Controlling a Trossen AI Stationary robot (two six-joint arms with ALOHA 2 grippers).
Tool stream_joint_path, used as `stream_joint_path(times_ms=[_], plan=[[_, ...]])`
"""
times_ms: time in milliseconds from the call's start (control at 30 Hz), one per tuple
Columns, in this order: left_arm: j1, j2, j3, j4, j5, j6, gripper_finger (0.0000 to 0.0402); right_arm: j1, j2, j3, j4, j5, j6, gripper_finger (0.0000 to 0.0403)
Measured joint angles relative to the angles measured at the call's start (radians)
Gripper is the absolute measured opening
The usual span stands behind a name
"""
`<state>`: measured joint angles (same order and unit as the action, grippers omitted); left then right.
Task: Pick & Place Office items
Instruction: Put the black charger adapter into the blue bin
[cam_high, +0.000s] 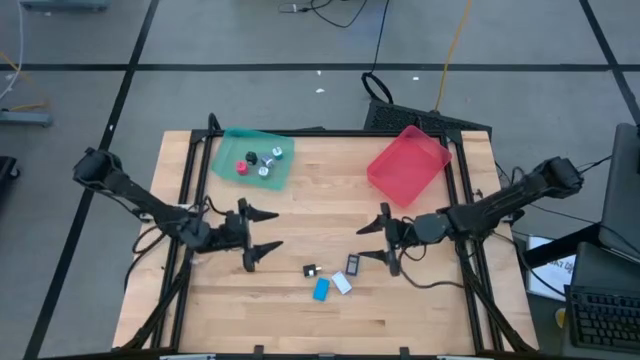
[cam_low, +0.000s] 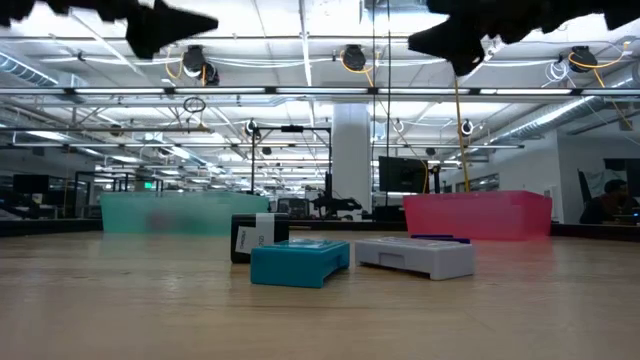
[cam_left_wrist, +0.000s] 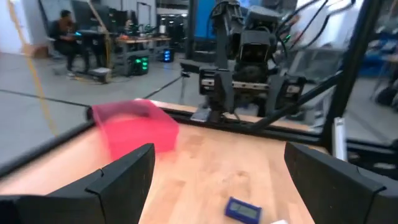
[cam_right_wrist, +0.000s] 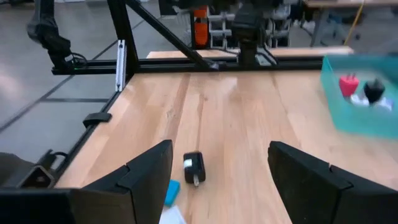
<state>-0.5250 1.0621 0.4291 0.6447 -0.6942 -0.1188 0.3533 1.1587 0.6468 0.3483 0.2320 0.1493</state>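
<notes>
Several small office items lie flat on the table near its front middle: a black-and-white block (cam_high: 310, 270), a dark blue block (cam_high: 353, 264), a white block (cam_high: 342, 284) and a bright blue block (cam_high: 321, 290). A red piece (cam_high: 241, 167), a black piece (cam_high: 251, 158) and several pale pieces lie in the teal tray (cam_high: 252, 159). The red tray (cam_high: 408, 163) stands at the far right. My left gripper (cam_high: 262, 231) is open, left of the loose items. My right gripper (cam_high: 378, 240) is open, right of them. Both hover above the table and hold nothing.
The teal tray stands at the far left of the table, the red tray at the far right. Black frame rails (cam_high: 465, 200) run along the left and right table edges. Bare wood (cam_high: 320, 210) lies between the two grippers and the trays.
</notes>
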Motion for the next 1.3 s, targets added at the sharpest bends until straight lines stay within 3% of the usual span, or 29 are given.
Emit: stream_joint_path(times_ms=[133,300,533,800,1300], plan=[[-0.031,0.000,0.113,-0.192,-0.101,-0.003,0.0360,0.008,-0.108,0.000,-0.122,0.002,0.069,0.0251],[-0.032,0.000,0.178,-0.329,-0.017,-0.133,0.0360,0.040,-0.203,-0.033,-0.180,0.001,0.047,0.0251],[-0.032,0.035,0.175,-0.338,0.039,-0.230,0.0360,0.070,-0.342,-0.190,-0.174,0.001,-0.018,0.0251],[-0.009,0.112,0.175,-0.336,0.041,-0.227,0.0360,0.052,-0.518,-0.363,0.001,0.002,-0.007,0.0251],[0.014,0.142,0.175,-0.330,0.043,-0.232,0.0360,0.019,-0.796,-0.528,0.017,0.002,-0.065,0.0251]])
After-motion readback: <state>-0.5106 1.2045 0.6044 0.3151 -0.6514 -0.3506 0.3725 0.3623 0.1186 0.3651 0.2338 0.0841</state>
